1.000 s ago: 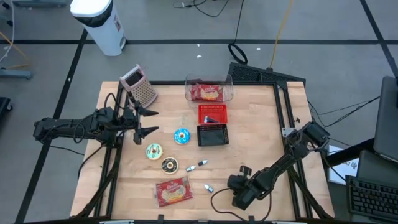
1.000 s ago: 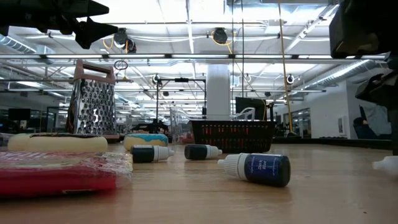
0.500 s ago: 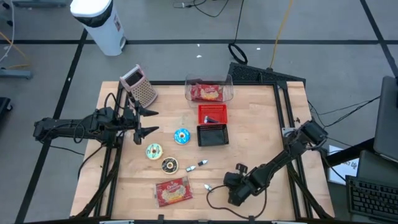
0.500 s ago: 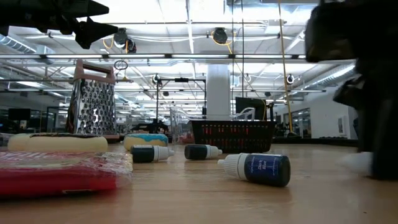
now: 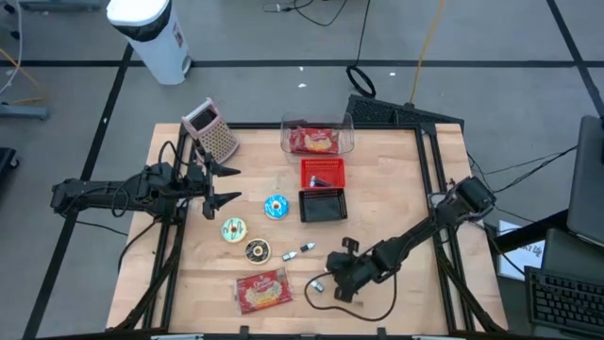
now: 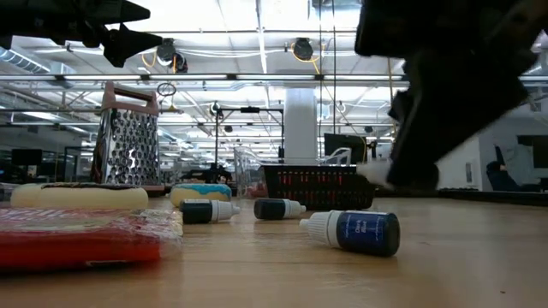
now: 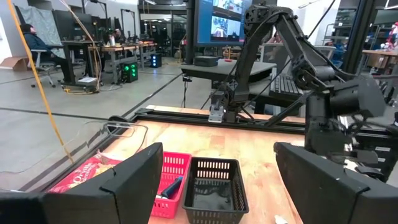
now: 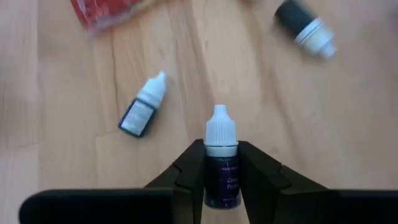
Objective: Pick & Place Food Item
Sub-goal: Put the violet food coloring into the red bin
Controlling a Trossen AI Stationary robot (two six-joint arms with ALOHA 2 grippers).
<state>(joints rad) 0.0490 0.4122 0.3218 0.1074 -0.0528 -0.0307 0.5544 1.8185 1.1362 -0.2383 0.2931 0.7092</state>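
Nearest the front edge of the pale wooden table (image 5: 396, 189), the right gripper (image 8: 221, 163) was clamped on a small dark dropper bottle with a white cap (image 8: 220, 155), its two fingers pressed against the bottle's sides. In the low view the bottle's white tip showed clear of the tabletop, so the bottle appeared to be lifted. Just beside it on the wood lay a second small dropper bottle with a white tip (image 8: 142, 104), on its side, and a flat red plastic-wrapped food packet (image 5: 261, 291) sat near the front edge to its left. A third dropper bottle (image 5: 308, 248) lay a little farther in, next to two round iced doughnuts (image 5: 244, 240) and a blue-iced one (image 5: 275, 206).

In the middle of the table stood a black mesh basket (image 5: 323, 204) with a red mesh basket (image 5: 322, 173) touching its far side. Beyond them was a clear container holding a red packet (image 5: 317, 139), and a metal box grater with a pink handle (image 5: 211, 128) stood at the far left corner.

The left gripper (image 5: 219, 185) hovered above the table's left side, its jaws spread wide and empty.

The step in hand looked like the carry: pick done, place not yet done. The next move probably called for travelling to one of the baskets without loosening the grip, then opening above it; which basket was meant could not be told.
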